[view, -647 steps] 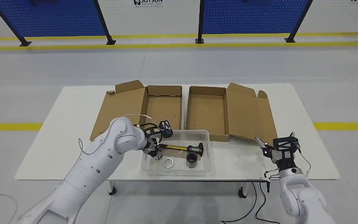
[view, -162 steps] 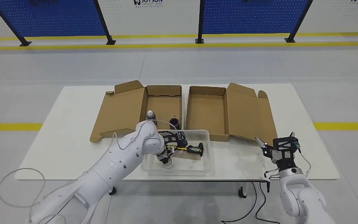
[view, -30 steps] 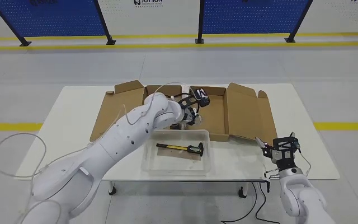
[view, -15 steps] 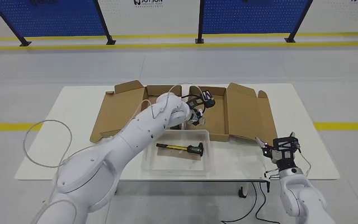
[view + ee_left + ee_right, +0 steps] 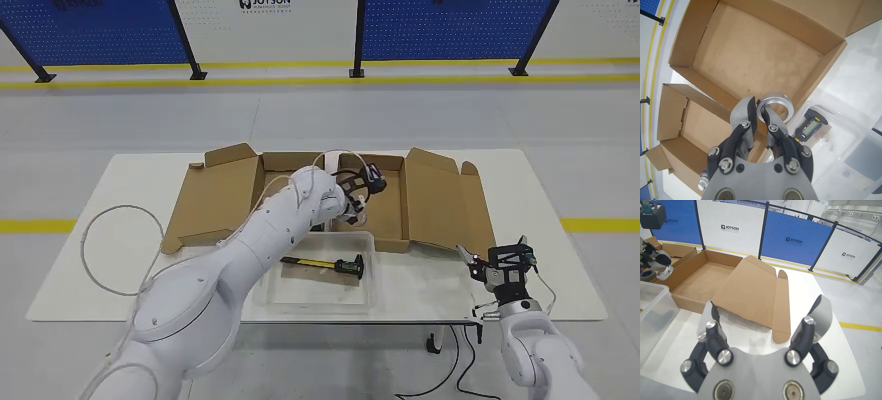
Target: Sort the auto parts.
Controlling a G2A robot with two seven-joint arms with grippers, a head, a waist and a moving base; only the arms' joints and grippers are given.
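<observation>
The left gripper pinches a shiny metal ring above the open cardboard box. The right gripper is wide open, holding nothing.

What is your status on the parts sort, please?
Left gripper shut on metal ring, over right cardboard box near its wall. Right gripper open, by table's near-right corner. Nothing in the way.
</observation>
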